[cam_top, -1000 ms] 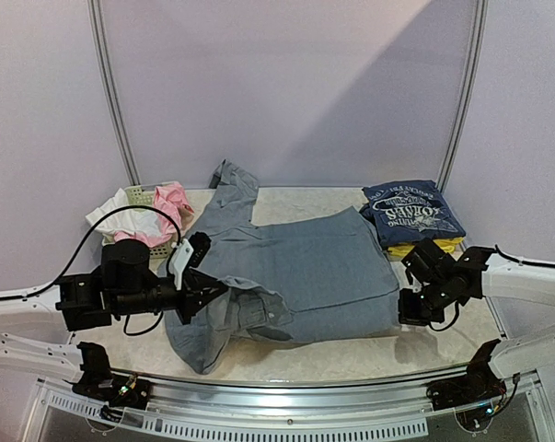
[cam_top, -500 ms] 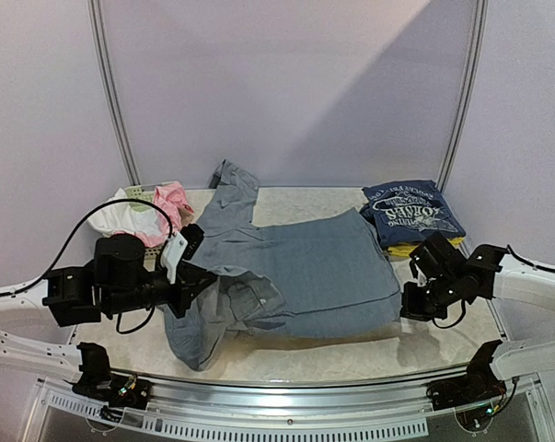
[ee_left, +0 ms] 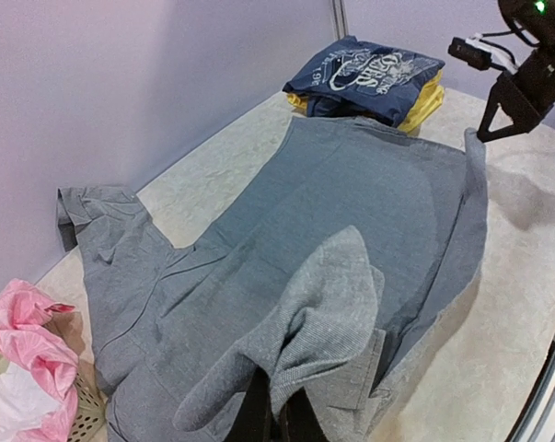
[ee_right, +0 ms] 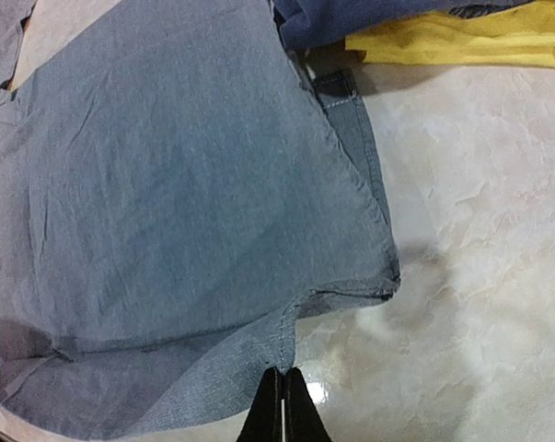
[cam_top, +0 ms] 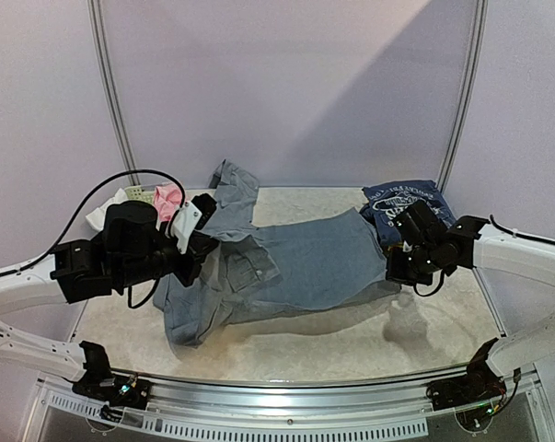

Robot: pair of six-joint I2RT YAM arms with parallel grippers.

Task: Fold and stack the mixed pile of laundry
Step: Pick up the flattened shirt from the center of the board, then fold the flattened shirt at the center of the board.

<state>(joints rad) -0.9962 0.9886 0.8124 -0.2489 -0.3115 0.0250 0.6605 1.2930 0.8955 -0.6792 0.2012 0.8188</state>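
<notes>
Both jaws are fully closed, each pinching cloth.

Left gripper (ee_left: 277, 416): clamped on a bunched fold of the grey-blue garment (cam_top: 305, 262) near its left end. In the left wrist view the fold humps up over the fingers and hides most of them.

Right gripper (ee_right: 283, 405): pinching the hem at the garment's right near corner, with only a thin edge of fabric between the tips.

The garment hangs stretched between the two grippers across the middle of the table (cam_top: 351, 341). Its near edge and right end are off the surface and cast a shadow underneath. One short sleeve points toward the far edge, left of centre. The left end droops down toward the near-left part of the table.

Far right corner: navy printed tee (cam_top: 401, 193), folded, sitting on top of a yellow piece (ee_right: 461, 41). It lies just beyond the garment's right end; I can't tell whether they touch.

Far left corner: pale lattice basket (cam_top: 139, 195) with a pink piece (cam_top: 169, 198) and a white piece (cam_top: 107, 214) in it, spilling over the rim.
</notes>
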